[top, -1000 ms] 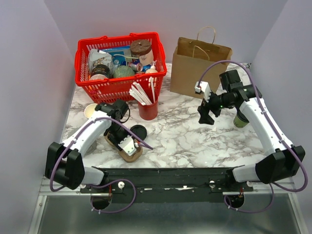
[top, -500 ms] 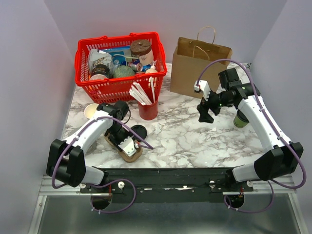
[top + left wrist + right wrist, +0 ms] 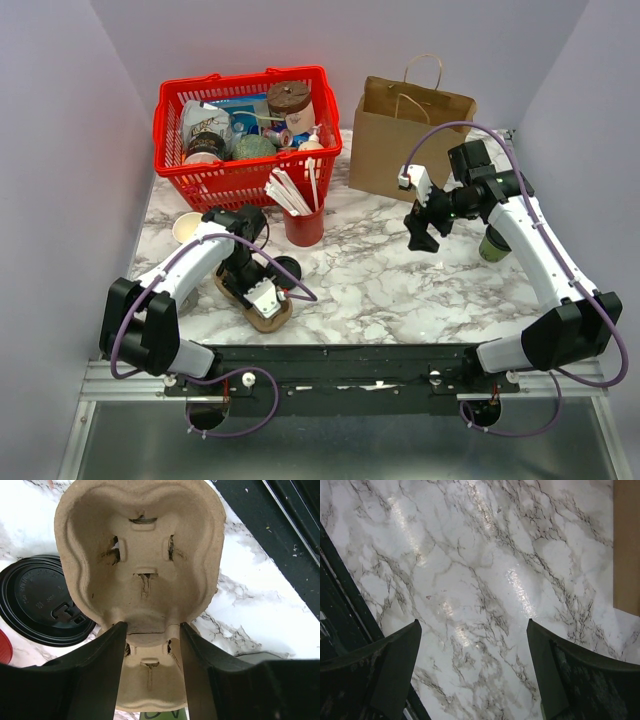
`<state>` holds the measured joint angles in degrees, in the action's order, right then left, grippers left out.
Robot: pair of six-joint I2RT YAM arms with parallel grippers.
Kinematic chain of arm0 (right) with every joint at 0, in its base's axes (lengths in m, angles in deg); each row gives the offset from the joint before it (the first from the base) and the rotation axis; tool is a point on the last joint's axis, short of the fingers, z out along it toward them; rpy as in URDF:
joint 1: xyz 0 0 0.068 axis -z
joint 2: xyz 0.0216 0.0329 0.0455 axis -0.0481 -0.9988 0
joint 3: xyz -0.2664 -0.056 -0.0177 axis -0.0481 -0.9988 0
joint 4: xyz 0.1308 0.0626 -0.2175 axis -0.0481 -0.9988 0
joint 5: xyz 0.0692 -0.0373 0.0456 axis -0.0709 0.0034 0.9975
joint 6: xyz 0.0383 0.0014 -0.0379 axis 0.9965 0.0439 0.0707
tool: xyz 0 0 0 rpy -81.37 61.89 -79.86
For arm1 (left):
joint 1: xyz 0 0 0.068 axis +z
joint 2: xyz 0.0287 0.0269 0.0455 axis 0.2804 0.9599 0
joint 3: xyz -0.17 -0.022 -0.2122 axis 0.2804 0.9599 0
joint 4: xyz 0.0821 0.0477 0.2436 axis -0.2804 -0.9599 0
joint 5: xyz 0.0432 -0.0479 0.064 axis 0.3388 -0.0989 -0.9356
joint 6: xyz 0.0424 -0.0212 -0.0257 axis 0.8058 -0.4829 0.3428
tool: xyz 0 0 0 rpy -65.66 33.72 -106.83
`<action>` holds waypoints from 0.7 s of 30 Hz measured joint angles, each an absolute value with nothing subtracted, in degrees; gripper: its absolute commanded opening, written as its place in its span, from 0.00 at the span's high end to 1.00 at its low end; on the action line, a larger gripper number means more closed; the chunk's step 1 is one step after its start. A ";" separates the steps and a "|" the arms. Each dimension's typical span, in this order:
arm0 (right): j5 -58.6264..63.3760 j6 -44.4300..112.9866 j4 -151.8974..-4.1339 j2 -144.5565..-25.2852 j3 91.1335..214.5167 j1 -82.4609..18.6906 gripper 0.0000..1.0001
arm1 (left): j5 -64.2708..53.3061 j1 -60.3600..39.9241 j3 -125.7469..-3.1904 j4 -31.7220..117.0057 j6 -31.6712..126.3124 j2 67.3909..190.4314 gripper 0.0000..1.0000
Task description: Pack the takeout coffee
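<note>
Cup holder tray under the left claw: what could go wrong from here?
The left gripper is open over the narrow middle of the cup carrier, so the carrier might tip or slip out once gripped. The loose black lid lies right beside it and could get shoved along. The takeout coffee stands close beside the right arm; a swing could knock it over.

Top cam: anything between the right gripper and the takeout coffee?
Nothing. In the top external view only bare marble table separates the right gripper from the takeout coffee, which the right arm partly hides.
</note>
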<state>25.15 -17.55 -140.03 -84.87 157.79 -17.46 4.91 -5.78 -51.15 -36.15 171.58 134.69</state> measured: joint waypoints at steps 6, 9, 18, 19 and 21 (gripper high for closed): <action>24.82 -17.55 -140.03 -84.87 157.79 -17.46 0.06 | 5.24 -5.52 -51.15 -36.17 171.61 134.61 0.44; 24.80 -17.55 -140.03 -84.87 157.79 -17.46 0.06 | 5.46 -5.48 -51.35 -36.08 171.61 134.43 0.44; 24.80 -17.55 -140.03 -84.90 157.79 -17.46 0.06 | 6.20 -5.46 -51.52 -35.88 171.61 133.25 0.44; 24.80 -17.55 -140.03 -84.92 157.79 -17.46 0.06 | 6.20 -5.46 -51.35 -35.91 171.58 133.25 0.44; 24.80 -17.55 -140.01 -84.98 157.79 -17.46 0.06 | 6.18 -5.43 -50.60 -35.69 171.61 133.27 0.45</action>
<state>24.80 -17.55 -140.01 -84.98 157.79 -17.46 6.18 -5.43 -50.60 -35.69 171.61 133.27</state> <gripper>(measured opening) 0.943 0.557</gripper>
